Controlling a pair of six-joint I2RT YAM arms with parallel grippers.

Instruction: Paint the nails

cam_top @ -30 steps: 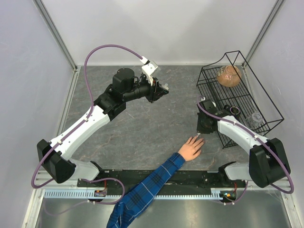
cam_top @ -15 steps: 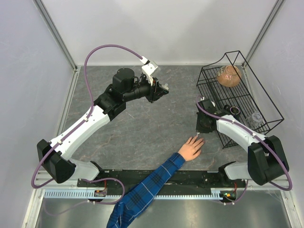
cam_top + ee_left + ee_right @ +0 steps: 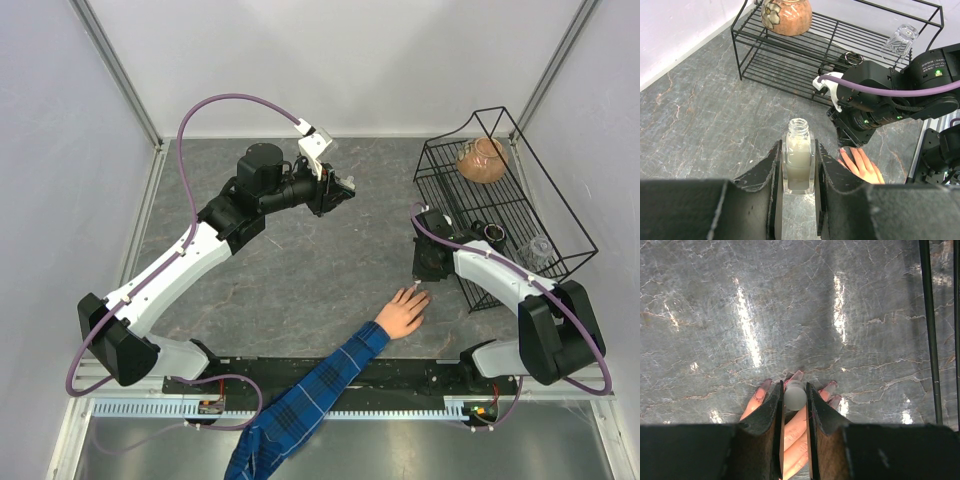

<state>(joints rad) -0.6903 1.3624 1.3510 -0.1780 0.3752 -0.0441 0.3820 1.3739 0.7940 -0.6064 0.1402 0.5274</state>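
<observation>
Right jaws pinch a pale brush cap [image 3: 795, 395] over the nails [image 3: 798, 374] of a hand [image 3: 403, 312] lying flat on the grey worktop [image 3: 300, 270]. Well apart, left jaws clamp an open polish bottle [image 3: 799, 157]. A wire rack [image 3: 455, 195] stands just beyond the right arm.

left arm [image 3: 185, 255] and right arm [image 3: 500, 278] have white link shells with black joints and bases. a purple cable [image 3: 215, 100] loops over the left arm; another runs along the right. left gripper [image 3: 798, 152] and right gripper [image 3: 795, 390] have matte black angular jaws.
</observation>
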